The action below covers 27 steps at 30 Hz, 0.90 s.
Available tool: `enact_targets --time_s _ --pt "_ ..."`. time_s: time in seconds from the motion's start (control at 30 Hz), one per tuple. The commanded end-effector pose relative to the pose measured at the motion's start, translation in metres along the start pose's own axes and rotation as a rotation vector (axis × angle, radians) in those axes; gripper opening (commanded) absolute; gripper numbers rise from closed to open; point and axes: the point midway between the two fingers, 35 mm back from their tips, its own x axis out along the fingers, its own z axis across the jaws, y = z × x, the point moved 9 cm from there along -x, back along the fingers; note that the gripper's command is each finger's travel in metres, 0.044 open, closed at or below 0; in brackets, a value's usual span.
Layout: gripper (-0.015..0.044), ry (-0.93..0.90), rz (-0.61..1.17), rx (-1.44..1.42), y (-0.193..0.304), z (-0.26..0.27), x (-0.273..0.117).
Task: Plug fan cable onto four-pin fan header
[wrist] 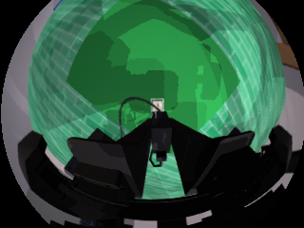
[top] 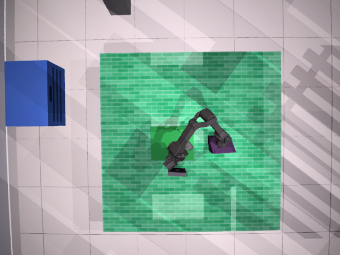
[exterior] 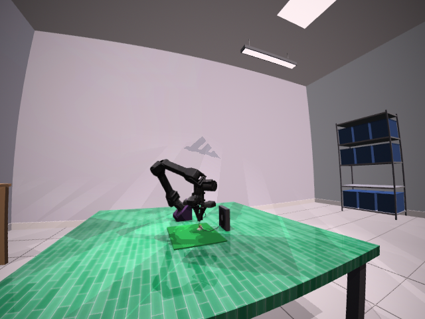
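The green board (top: 156,156) (exterior: 181,242) lies flat on the table. The small whitish fan header (wrist: 160,104) (exterior: 199,227) stands on it, with pins showing inside its outline in the wrist view. My gripper (wrist: 160,122) (exterior: 199,219) points down over the board, shut on the black fan plug (wrist: 161,137). The plug's front end appears at the header's near edge in the wrist view; its height over the pins cannot be told. The thin dark cable (wrist: 122,112) (exterior: 208,230) loops beside the left finger. The black fan (top: 177,173) (exterior: 224,218) stands upright beside the board.
The arm's purple base block (top: 222,150) (exterior: 185,214) is right of the board in the top view. The fan stands close to the arm's wrist. A blue cabinet (top: 26,93) and a shelf rack (exterior: 371,163) are away from the table.
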Motion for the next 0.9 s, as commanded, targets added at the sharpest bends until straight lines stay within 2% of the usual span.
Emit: enact_targets --time_s 0.0,0.13,0.3,0.87 --pt "0.0000 -0.001 -0.003 -0.005 -0.001 -0.001 -0.001" --pt "0.0000 -0.001 -0.003 -0.009 -0.002 -0.001 -0.001" --pt "0.0000 -0.001 -0.004 -0.011 -0.002 -0.001 0.021" --pt "0.0000 -0.001 -0.004 -0.012 0.000 0.000 0.021"
